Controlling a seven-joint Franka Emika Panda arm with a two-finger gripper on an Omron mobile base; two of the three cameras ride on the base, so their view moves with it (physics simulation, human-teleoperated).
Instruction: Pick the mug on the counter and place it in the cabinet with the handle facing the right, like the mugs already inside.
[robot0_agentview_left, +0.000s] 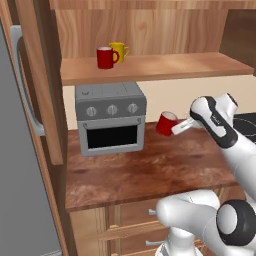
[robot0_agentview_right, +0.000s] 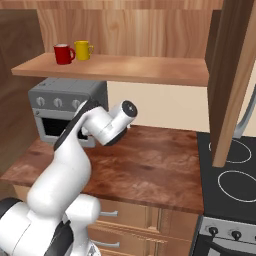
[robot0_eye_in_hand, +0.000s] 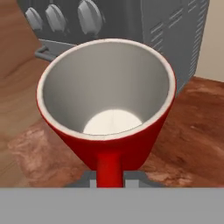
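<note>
The red mug (robot0_agentview_left: 166, 123) hangs tilted just above the counter (robot0_agentview_left: 150, 170), right of the toaster oven. My gripper (robot0_agentview_left: 177, 128) is shut on it from the right. In the hand view the mug (robot0_eye_in_hand: 109, 109) looms close with its pale inside facing the camera. Its red handle (robot0_eye_in_hand: 109, 168) runs down between the tips of my gripper (robot0_eye_in_hand: 109, 179). The cabinet shelf (robot0_agentview_left: 170, 66) above carries a second red mug (robot0_agentview_left: 105, 57) whose handle points right. My arm hides the held mug in the right base view.
A yellow mug (robot0_agentview_left: 119, 50) stands just behind the shelf's red mug. A grey toaster oven (robot0_agentview_left: 111, 117) sits at the counter's back left. An open cabinet door (robot0_agentview_right: 232, 75) hangs at right above a black stove (robot0_agentview_right: 235, 175). A grey fridge (robot0_agentview_left: 20, 175) stands at far left.
</note>
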